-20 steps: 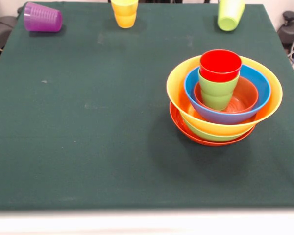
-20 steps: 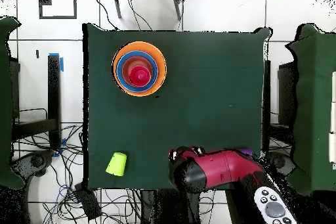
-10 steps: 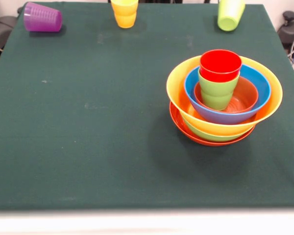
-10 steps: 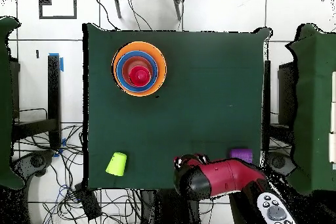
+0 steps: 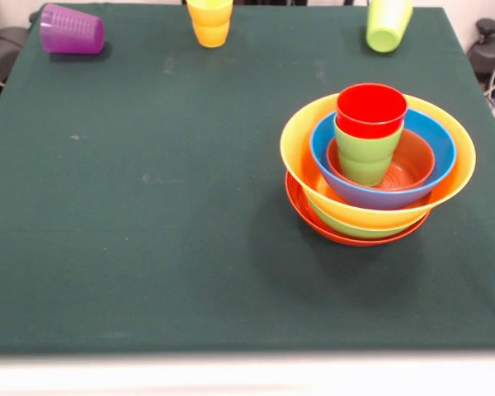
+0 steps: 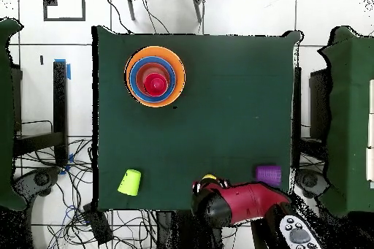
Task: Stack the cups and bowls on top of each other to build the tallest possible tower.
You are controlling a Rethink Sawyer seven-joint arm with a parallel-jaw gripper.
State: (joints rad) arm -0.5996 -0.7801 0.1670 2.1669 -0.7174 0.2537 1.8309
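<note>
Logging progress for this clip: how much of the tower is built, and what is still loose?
Done: the bowls are nested, with a light green cup and the red cup stacked inside. In hand: nothing visible; the arm is by the yellow cup. Left: yellow, the purple cup on its side, and the second light green cup.

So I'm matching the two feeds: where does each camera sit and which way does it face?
Front view: across the table, facing the tower; no robot shows.
Overhead view: above, looking straight down; the red arm lies at the bottom edge.
Both share the tower, purple cup, yellow cup and loose green cup, turned half round.
</note>
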